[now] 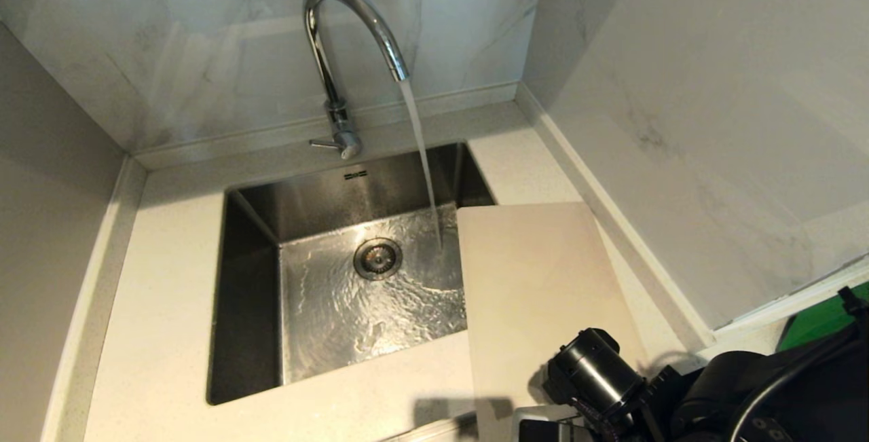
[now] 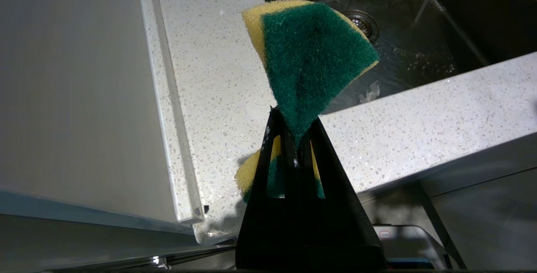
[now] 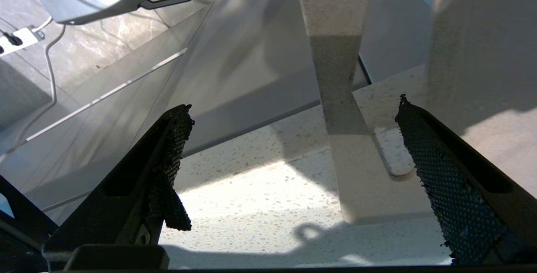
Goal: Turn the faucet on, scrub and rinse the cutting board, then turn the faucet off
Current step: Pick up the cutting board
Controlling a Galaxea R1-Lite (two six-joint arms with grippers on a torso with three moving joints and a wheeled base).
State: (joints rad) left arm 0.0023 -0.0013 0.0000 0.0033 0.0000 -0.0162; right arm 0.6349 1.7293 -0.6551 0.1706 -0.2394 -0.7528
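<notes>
The cutting board (image 1: 536, 279) lies on the worktop (image 1: 170, 306) at the sink's right edge, its long axis running away from the robot, one corner overhanging the basin beside the faucet's (image 1: 339, 55) running stream. The right gripper (image 3: 293, 172), fingers wide and empty, is nearer, just short of the board's near end. The left gripper (image 2: 295, 147) is pinched tight on a sponge (image 2: 310, 59), near the sink's front rim.

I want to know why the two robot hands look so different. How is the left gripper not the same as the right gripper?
The left gripper is shut tight on a green and yellow sponge; the right gripper is open wide and holds nothing. The left one hangs by the counter's front edge with the sink beyond it; the right one is near the cutting board. Both have black fingers.
</notes>
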